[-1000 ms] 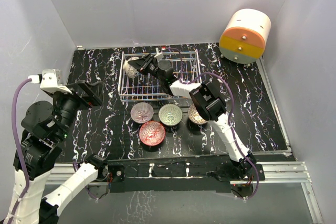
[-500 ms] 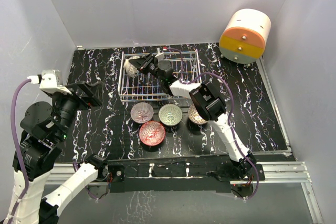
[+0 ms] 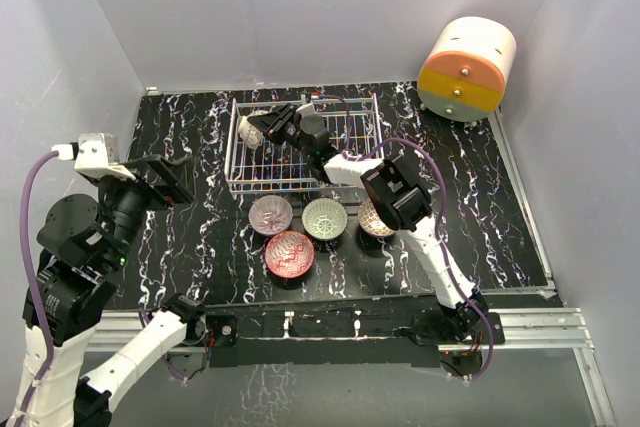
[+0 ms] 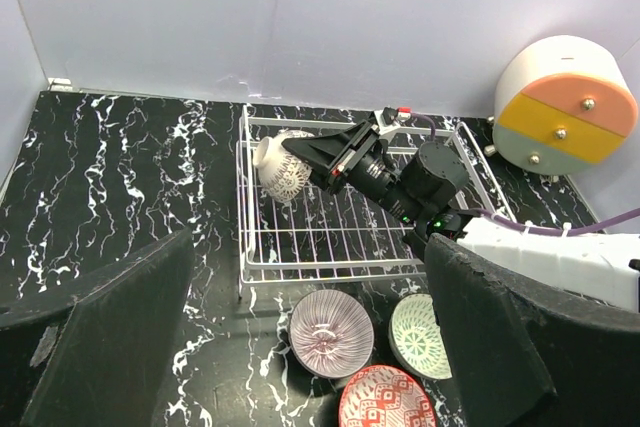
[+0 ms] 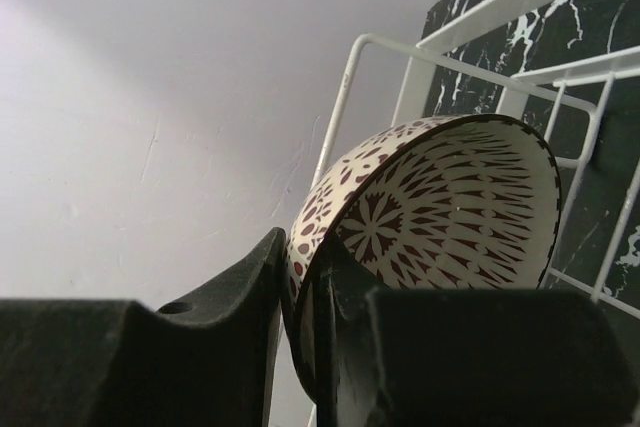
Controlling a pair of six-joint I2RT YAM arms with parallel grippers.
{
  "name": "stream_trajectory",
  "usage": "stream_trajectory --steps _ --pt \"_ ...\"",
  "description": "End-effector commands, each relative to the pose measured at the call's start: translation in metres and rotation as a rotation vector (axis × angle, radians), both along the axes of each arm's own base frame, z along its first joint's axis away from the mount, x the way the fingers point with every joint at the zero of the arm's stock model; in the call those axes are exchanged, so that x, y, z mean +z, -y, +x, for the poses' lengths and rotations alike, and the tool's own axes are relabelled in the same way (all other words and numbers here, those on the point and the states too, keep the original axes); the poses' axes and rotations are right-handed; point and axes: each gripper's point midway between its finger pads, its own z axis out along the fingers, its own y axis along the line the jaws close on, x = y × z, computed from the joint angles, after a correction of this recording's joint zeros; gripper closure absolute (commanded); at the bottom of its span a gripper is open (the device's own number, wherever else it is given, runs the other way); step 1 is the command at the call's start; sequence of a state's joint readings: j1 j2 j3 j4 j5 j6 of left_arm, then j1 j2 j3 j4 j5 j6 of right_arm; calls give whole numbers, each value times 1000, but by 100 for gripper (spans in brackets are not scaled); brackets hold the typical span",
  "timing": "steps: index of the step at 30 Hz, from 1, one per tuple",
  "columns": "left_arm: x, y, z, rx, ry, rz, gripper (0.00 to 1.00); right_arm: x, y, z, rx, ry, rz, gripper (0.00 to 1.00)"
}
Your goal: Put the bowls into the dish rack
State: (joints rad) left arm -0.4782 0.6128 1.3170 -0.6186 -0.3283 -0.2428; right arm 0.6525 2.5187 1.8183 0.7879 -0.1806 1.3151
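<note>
bench (image 3: 180,137): black, veined all over with white marbling
dish rack (image 3: 231,147): white wire
bowl in the rack (image 5: 440,197): cream, covered inside and out with dark red-brown petal motifs
pinkish bowl (image 3: 270,214): inside lined with fine radiating mauve strokes
pale green bowl (image 3: 325,218): pale inside, patterned in green
red bowl (image 3: 289,253): red, marked with white geometric figures
brown-and-white bowl (image 3: 372,219): brown pattern on white, partly hidden
drawer unit (image 3: 466,69): cream, banded in orange and yellow
right gripper (image 5: 298,287): black

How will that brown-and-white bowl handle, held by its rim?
The brown-and-white bowl looks like glazed ceramic: probably stiff and breakable. The right gripper pinches only its rim, so it may slip or swing. Tilted on its side in the dish rack, it could roll once released.
</note>
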Motion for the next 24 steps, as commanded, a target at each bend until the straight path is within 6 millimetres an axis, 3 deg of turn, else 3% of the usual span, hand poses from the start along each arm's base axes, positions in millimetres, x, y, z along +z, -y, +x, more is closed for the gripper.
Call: stream_trajectory --steps 1,4,12,17,24 --pt "12 -4 -6 0 25 0 3 36 7 -1 -18 50 63 80" --pt "14 -5 -7 5 27 -1 3 33 9 -2 -20 33 69 75" --pt "16 -7 -9 9 32 -4 3 28 15 1 -25 -11 89 74" --pt "16 -9 -11 13 32 -8 3 21 16 1 -21 -41 79 90" --pt "16 -12 -14 22 38 -13 3 16 20 -4 -7 -84 123 92"
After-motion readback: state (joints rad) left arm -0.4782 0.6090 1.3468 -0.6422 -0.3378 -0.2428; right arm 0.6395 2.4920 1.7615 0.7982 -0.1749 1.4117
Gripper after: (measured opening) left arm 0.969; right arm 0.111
